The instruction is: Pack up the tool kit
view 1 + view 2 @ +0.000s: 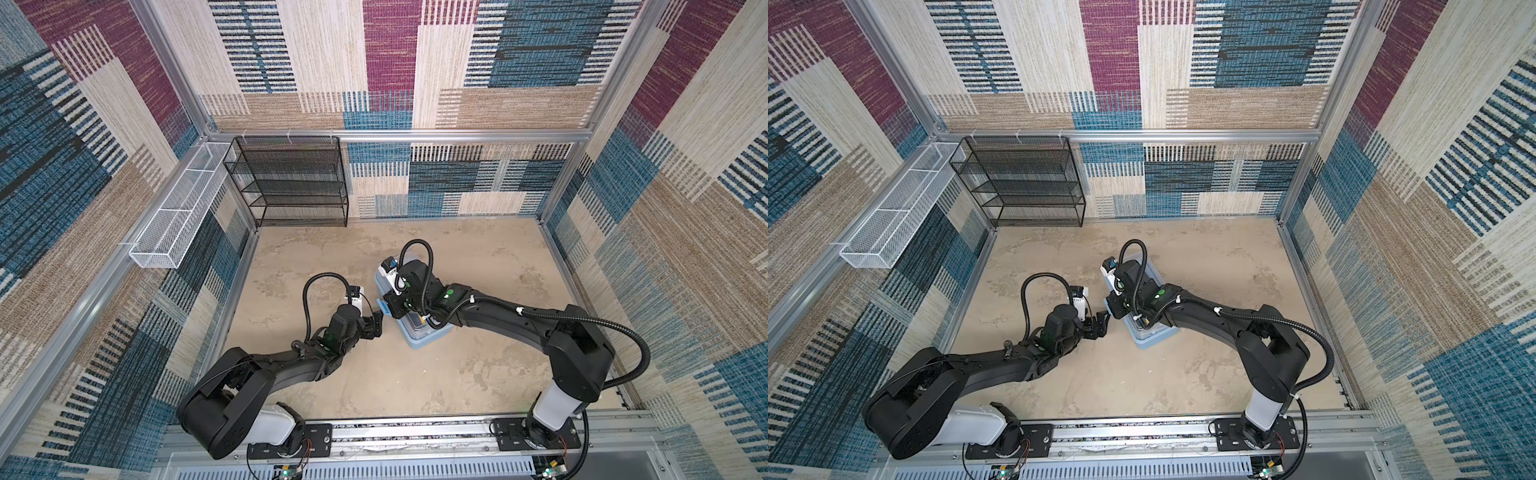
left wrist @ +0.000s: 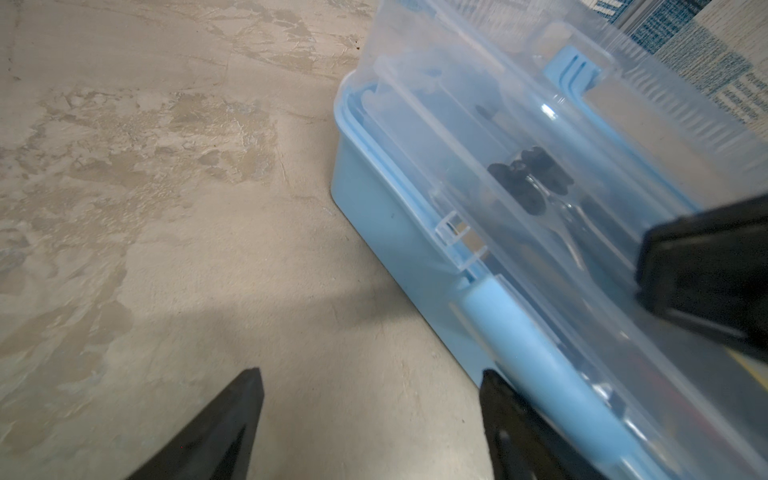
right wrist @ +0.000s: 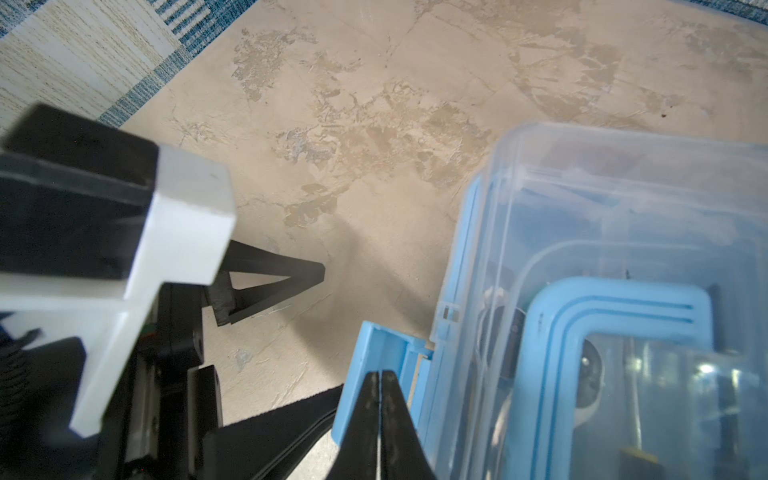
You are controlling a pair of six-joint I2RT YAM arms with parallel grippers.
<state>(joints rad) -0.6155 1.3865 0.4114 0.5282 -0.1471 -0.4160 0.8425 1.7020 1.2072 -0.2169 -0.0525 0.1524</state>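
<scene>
The tool kit's light-blue toolbox [image 1: 426, 337] [image 1: 1152, 338] lies on the beige floor under my right arm in both top views, its clear lid [image 2: 540, 116] down over dark tools [image 2: 525, 178]. The blue handle [image 3: 615, 303] lies flat on the lid. A blue latch [image 3: 384, 353] [image 2: 515, 332] stands out from the box's side. My right gripper [image 3: 380, 374] is shut with nothing between its fingers, its tips against that latch. My left gripper [image 2: 370, 370] [image 1: 379, 321] is open just beside the same side, one finger [image 2: 498, 399] by the latch, the other over bare floor.
A black mesh shelf rack [image 1: 291, 183] stands against the back wall at the left. A long white mesh basket [image 1: 178, 216] hangs on the left rail. Patterned walls and aluminium rails [image 1: 415, 135] close in the floor on all sides.
</scene>
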